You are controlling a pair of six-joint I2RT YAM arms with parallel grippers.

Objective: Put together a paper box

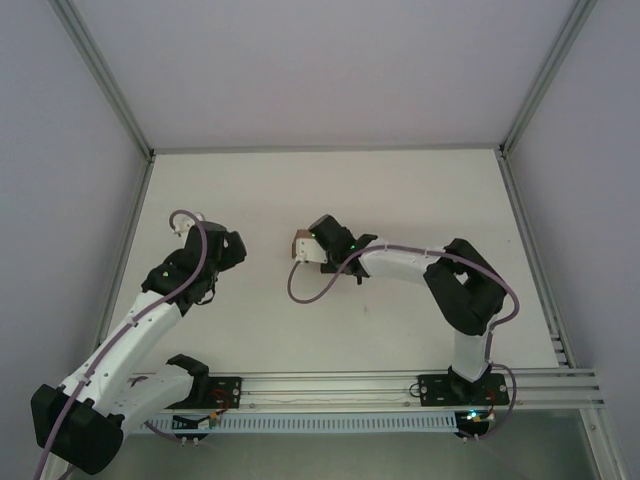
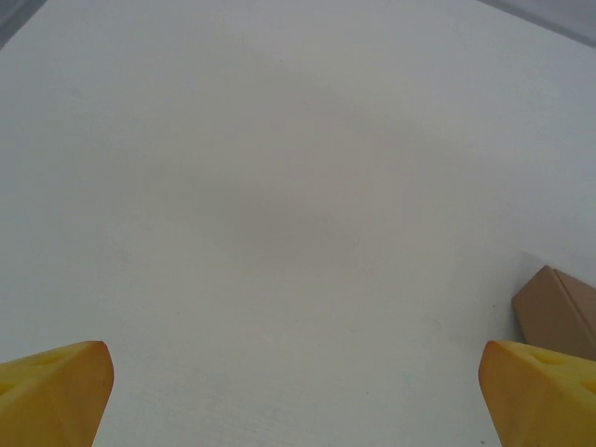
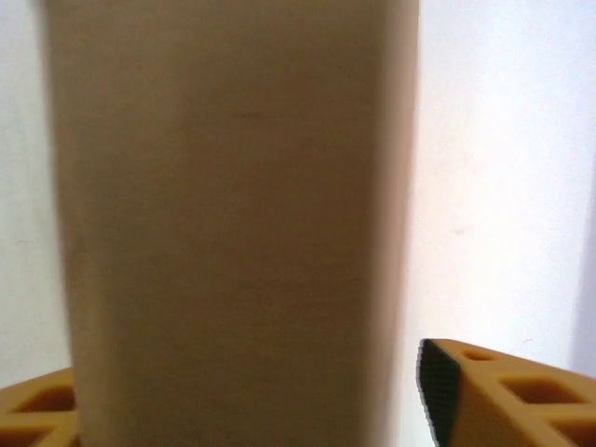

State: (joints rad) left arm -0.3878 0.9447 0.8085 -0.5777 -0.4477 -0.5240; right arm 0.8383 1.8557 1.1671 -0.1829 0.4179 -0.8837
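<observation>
**Location.** The small rectangular brown kraft cardboard paper box (image 1: pixel 299 244) sits at the centre of the top view, on the white table (image 1: pixel 400 200), at the tip of the right gripper (image 1: pixel 308 252). In the right wrist view it stands as a tall, blurred brown panel running from the top edge to the bottom edge. In the left wrist view one corner of it shows at the right edge.

**Gripper state.**
- Right gripper: the jaws stand one on each side of the paper box. The black pad of the yellow finger at lower right lies just beside the box wall. Whether the pads press on the card cannot be told.
- Left gripper (image 1: pixel 188 223): left of centre in the top view, well apart from the paper box. The jaws are spread wide with nothing between them. Its yellow fingers (image 2: pixel 56 396) sit in the two lower corners of the left wrist view.

**Handling (judgement).**
- The paper box is probably light, hollow and thin-walled.
- A wall is likely to bow or crease under firm pressure at mid-panel.
- The matte card should give fair friction to the pads.
- On the smooth table it may slide when pushed from one side only.

**Where to hold.** Grip across two opposite flat walls, close to a folded edge, where the card is stiffest. Use light closing force. Brace the far wall with the other gripper before pressing any flap.
</observation>
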